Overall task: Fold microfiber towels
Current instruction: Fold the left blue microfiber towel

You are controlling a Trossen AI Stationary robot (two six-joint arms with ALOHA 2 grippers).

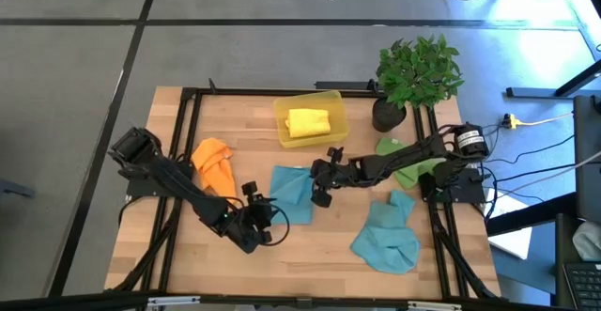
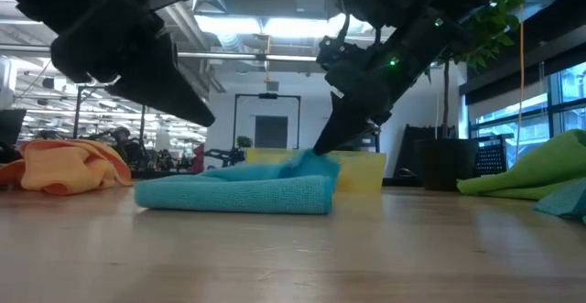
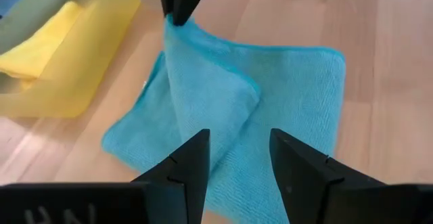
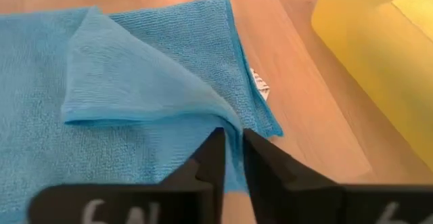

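Note:
A teal towel (image 1: 291,196) lies mid-table, one corner raised and drawn over itself (image 4: 135,75). My right gripper (image 1: 320,183) is shut on that corner; it also shows in the low view (image 2: 331,143). My left gripper (image 3: 238,162) is open and empty just near-left of this towel (image 1: 261,228), its fingers pointing at it. A second teal towel (image 1: 389,238) lies crumpled at the near right. The orange towel (image 1: 214,165) lies bunched at the left, the green towel (image 1: 409,163) at the right. The yellow towel (image 1: 308,121) lies folded in the bin. My right gripper pinches the teal towel's raised corner (image 4: 226,124) between its two fingers, which slant down from the table's right side. It looks like a single layer. The corner stands up as a peak (image 3: 178,26), folded over the towel. The rest of the towel lies flat on the table.
A translucent yellow bin (image 1: 331,104) stands at the far middle. A potted plant (image 1: 416,71) stands at the far right. Bare wood (image 1: 310,255) shows near the front edge between the two teal towels.

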